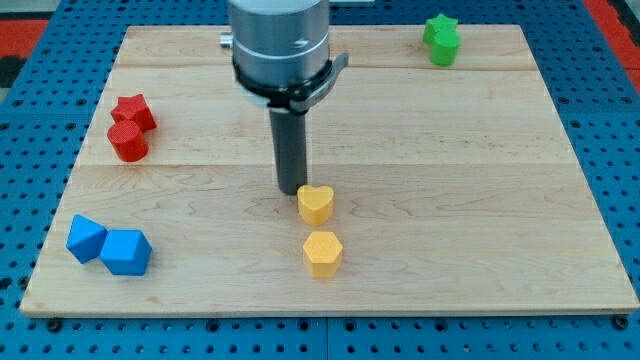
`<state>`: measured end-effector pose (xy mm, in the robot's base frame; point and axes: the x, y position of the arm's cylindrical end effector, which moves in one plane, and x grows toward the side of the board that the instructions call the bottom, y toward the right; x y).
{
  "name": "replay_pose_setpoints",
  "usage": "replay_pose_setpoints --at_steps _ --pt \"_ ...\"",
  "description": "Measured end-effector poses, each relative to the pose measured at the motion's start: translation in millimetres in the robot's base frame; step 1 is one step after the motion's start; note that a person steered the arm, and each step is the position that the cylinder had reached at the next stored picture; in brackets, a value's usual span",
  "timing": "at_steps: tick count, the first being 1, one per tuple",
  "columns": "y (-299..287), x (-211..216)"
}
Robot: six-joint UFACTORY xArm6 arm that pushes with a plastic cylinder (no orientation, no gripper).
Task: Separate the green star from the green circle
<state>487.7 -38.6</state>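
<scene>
The green star (438, 27) and the green circle (444, 48) sit touching each other near the view's top right, the star just above the circle. My tip (291, 190) rests on the board near the middle, far to the lower left of the green pair. It stands just left of and above the yellow heart (316, 203), close to or touching it.
A yellow hexagon (323, 252) lies just below the heart. A red star (134, 111) and a red circle (128, 141) touch at the view's left. Two blue blocks (87, 238) (126, 251) sit side by side at the bottom left. The wooden board (480, 200) ends at blue pegboard.
</scene>
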Motion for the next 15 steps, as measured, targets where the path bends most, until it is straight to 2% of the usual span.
replay_pose_setpoints --at_steps 1,2,3,4,5,8,14,15 --pt "-1 17" --pt "2 -23" --pt "32 -15" --pt "48 30" --pt "48 42" --pt "48 1" --pt "48 -18" --pt "97 -68"
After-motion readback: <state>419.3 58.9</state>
